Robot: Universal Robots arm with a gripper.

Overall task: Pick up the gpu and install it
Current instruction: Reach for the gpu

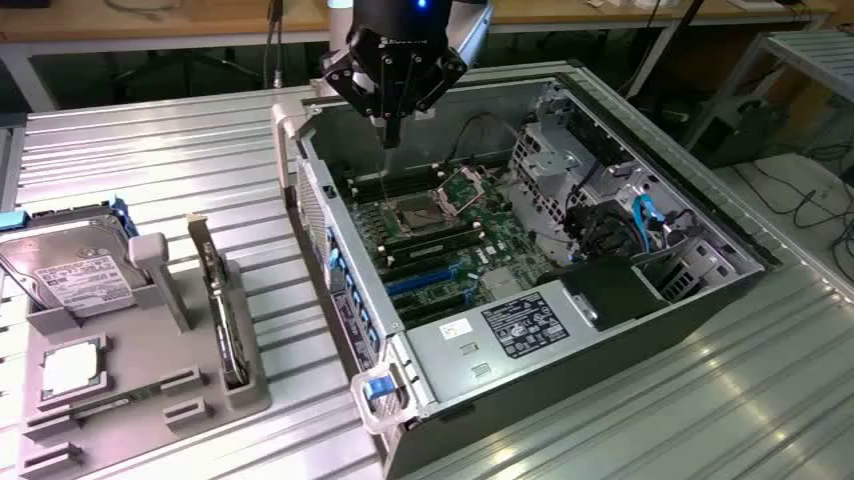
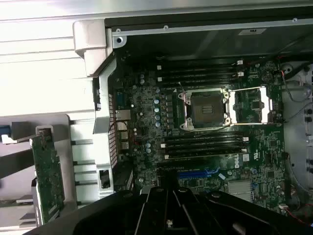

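Arm: reaches straight down over the far corner of the open computer case (image 1: 561,420), above the motherboard (image 1: 467,255).
Gripper (image 1: 390,138): clenched to a point, grasping nothing.
gpu (image 1: 220,310): on edge in the grey holder (image 1: 254,395), near the table (image 1: 174,150) edge on the exterior view's left, well apart from the gripper.
Writing: the hard drive (image 1: 74,270) has a white label and the case holds a black label (image 1: 525,327); both are too small to read.

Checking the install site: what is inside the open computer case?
A motherboard with an open CPU socket and memory slots. A black cover and a silver panel hide what lies beneath them.
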